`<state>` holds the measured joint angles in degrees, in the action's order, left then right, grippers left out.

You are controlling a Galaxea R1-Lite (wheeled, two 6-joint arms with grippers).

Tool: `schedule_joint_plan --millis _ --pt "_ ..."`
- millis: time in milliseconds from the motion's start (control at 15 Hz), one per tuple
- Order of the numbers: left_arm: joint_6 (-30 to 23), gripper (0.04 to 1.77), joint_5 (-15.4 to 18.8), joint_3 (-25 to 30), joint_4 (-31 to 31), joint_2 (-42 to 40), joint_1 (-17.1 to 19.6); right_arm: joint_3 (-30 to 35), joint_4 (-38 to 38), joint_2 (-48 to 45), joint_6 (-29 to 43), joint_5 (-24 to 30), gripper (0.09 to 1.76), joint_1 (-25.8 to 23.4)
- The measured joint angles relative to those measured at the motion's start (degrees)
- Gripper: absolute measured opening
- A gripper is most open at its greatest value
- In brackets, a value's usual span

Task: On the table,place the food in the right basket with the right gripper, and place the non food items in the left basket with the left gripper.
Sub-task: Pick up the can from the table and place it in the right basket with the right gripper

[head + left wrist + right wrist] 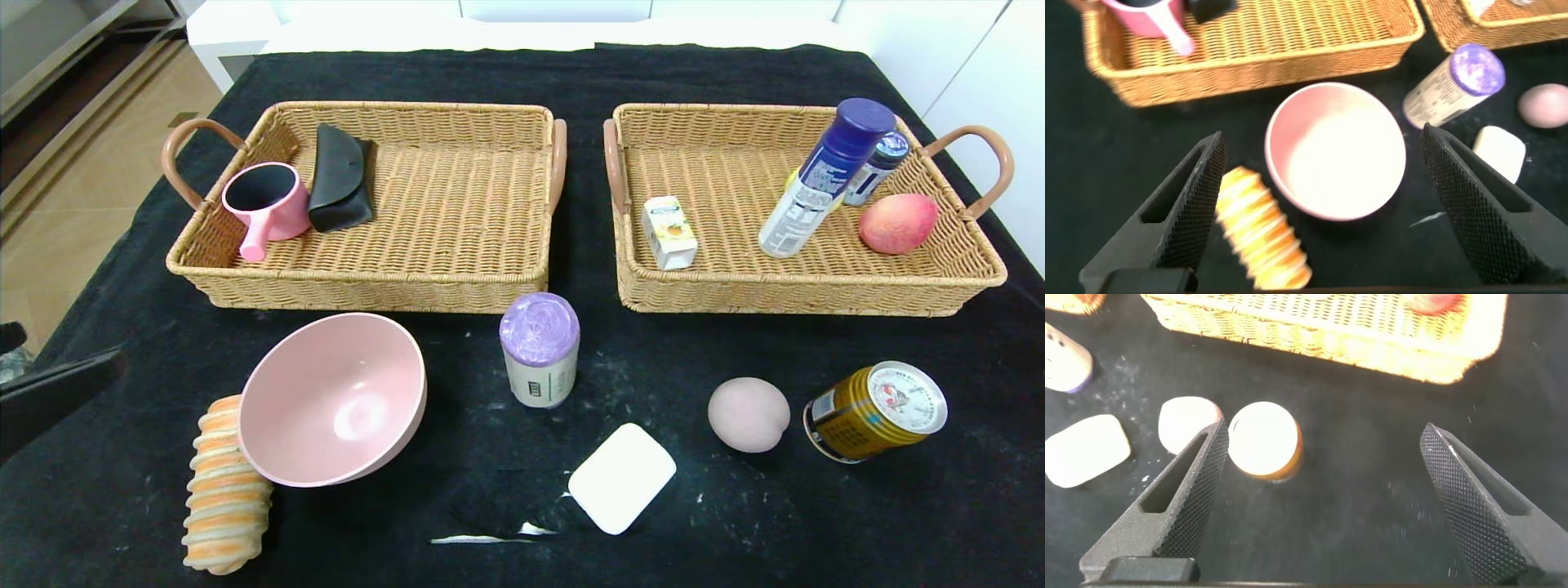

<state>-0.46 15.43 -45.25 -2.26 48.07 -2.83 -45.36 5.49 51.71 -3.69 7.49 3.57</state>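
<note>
Nearest lay the striped bread roll (pixel 224 490), touching the pink bowl (pixel 335 398). Both the left gripper (pixel 1323 204) and right gripper (pixel 1319 498) hung wide open, empty. Sorting was midway; next, I judged, the left gripper must descend onto the bowl for the left basket (pixel 457 286).

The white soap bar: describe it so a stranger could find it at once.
Start at the right basket and come forward over the black cloth toward the near table edge. There, nearer than the purple-capped bottle and the pale round bun, lies the soap bar. It is the only flat, white, rounded rectangle.
</note>
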Motion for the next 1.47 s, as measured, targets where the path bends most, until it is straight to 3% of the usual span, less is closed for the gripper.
schedule_joint_plan --millis 200,400,600,1000,1467 --pt "0.8 1.72 0.0 -3.1 0.0 5.2 -6.4 -2.1 0.0 4.9 -0.5 -0.3 1.71 2.5" --pt "5.0 1.72 -0.3 -5.2 0.1 9.9 -13.5 -3.1 0.2 8.5 -0.5 -0.3 1.71 3.4" --pt "6.1 1.72 -0.4 -7.5 0.1 13.8 -18.4 -3.9 0.2 11.1 -0.4 -0.4 1.71 4.0" --pt "7.2 1.72 -0.5 -9.1 0.1 17.6 -23.5 -3.8 0.4 14.1 -0.3 -0.6 1.71 6.5" --pt "8.8 1.72 -1.8 -9.0 0.1 18.1 -24.3 -2.0 0.2 15.7 -0.2 -0.8 1.71 8.2"
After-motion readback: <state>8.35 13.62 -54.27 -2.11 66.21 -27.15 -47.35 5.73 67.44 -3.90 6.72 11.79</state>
